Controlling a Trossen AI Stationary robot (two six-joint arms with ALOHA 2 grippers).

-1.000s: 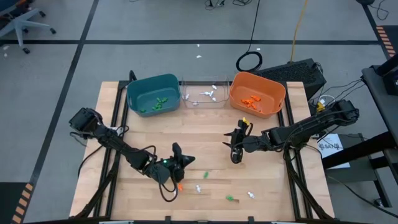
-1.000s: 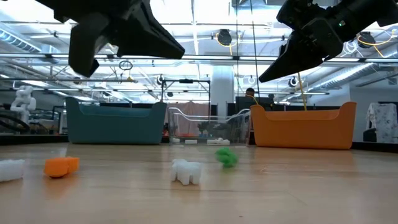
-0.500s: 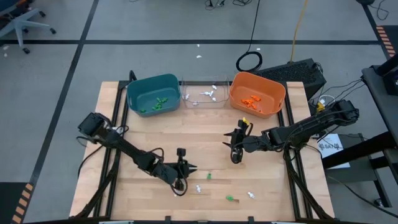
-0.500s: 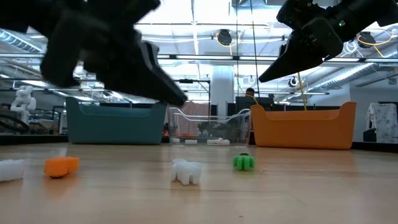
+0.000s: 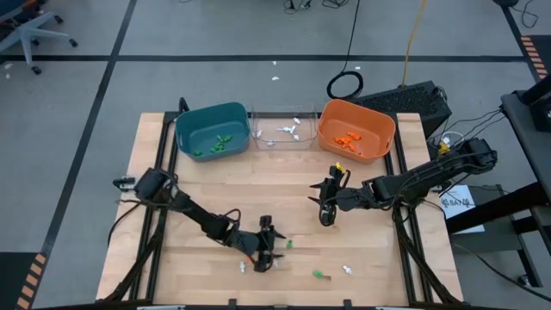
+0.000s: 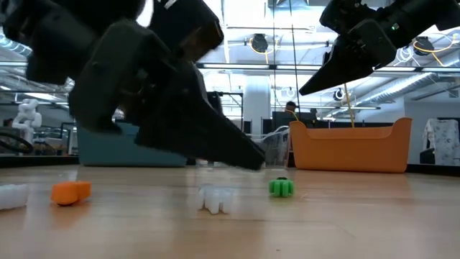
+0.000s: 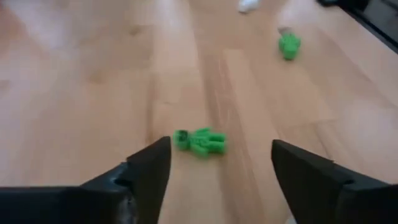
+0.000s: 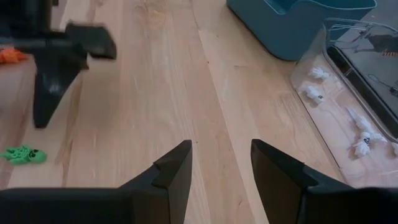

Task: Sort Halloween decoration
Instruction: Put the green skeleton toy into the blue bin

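Note:
Loose Halloween decoration pieces lie on the wooden table near its front edge. These are a green one, a second green one, three white ones and an orange one. My left gripper is low over the table and open. The nearer green piece lies flat just ahead of its fingertips, untouched. My right gripper hangs open above mid-table, holding nothing. At the far edge stand a teal bin, a clear bin and an orange bin, each holding some pieces.
Another green piece and a white one lie near the front right. A further white piece lies at the low view's left edge. Bare wood stretches between the bins and the two grippers.
My left gripper has sunk toward the table and moved toward the near right, nearing the green piece. It has rolled about its own axis and opened wide. The green piece has rolled a little and come to rest. My right arm has kept still.

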